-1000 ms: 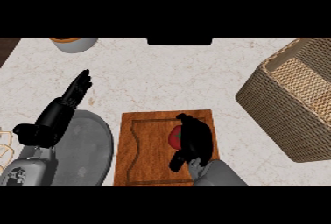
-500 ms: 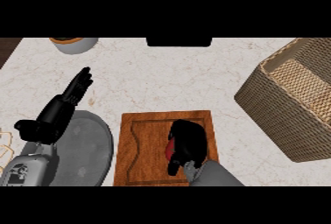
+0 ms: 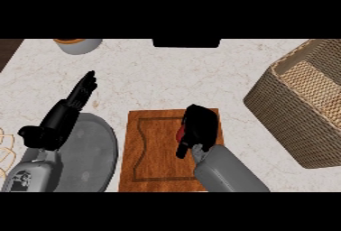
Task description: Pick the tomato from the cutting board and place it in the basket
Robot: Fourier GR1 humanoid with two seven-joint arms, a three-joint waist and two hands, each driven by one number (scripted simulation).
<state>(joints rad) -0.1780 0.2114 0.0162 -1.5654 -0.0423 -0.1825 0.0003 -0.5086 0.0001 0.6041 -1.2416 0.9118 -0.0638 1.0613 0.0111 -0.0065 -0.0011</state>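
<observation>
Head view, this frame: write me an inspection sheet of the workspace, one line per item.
Surface: pale marbled counter.
Job's things: cutting board at near centre; tomato over its right part, mostly hidden; wicker basket at the right, apart from the board.
Clutter: grey plate left of the board; grey bowl with orange contents, far left; black object at the far edge.
Hands: right hand curled round the tomato; left hand open, resting at the left.
Cables: nothing seen; thin pale loops at the left edge, unidentifiable.
Surroundings: dark strip beyond the far left corner.
</observation>
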